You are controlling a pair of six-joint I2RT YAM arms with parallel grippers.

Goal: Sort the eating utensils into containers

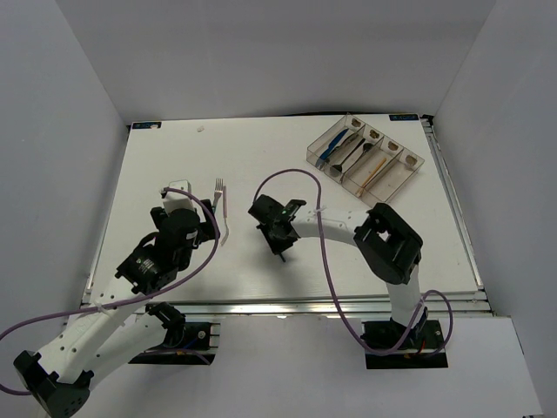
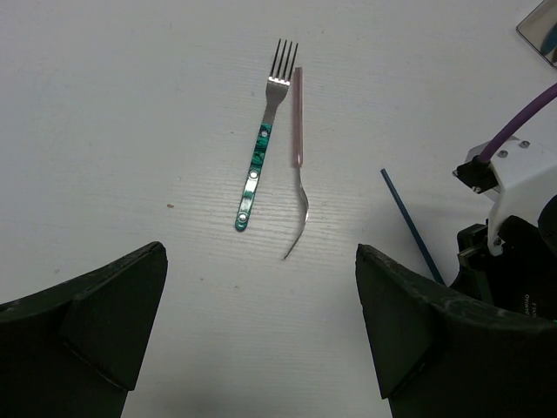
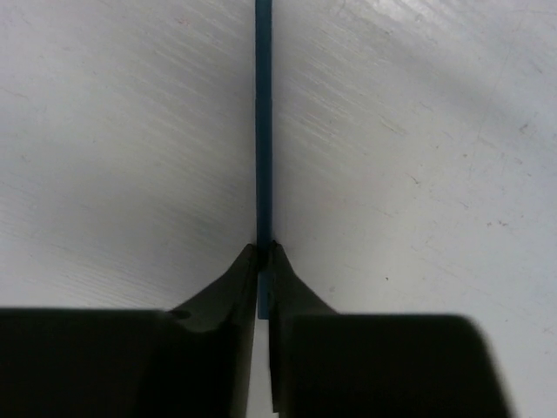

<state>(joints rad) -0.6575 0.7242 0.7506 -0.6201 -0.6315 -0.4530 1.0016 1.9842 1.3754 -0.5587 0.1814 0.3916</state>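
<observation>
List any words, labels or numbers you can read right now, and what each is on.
No text is legible in any view.
Tan marks at one end of the four clear bins: too small to tell whether they carry writing.

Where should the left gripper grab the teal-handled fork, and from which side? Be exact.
Take the fork low on its teal handle, straight down from above, the left gripper spanning its narrow width. It lies flat, and the pink-handled utensil crowds its tine end; the handle end looks clear both sides.
</observation>
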